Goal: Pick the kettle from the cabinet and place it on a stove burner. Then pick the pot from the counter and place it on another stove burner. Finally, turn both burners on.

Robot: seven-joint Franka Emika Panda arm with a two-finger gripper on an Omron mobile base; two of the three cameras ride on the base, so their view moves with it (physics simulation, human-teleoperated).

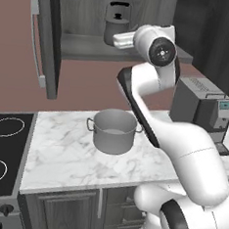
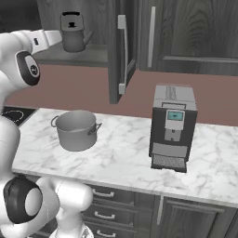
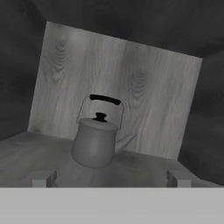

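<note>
One kettle (image 1: 117,26) stands upright on the shelf inside the open cabinet (image 1: 83,47), its black handle arched over the knobbed lid and its spout toward the right in the hand view. The fingers (image 3: 111,179) are spread wide and released, holding nothing, their two tips low on either side with the kettle ahead between them but apart. Below, one pot (image 1: 113,131) sits lidless on the marble desk (image 1: 63,156), well away from the cabinet. One coffee machine (image 2: 172,127) stands further along the desk. On the black cooktop (image 1: 0,150) two burner rings (image 1: 7,126) are visible.
</note>
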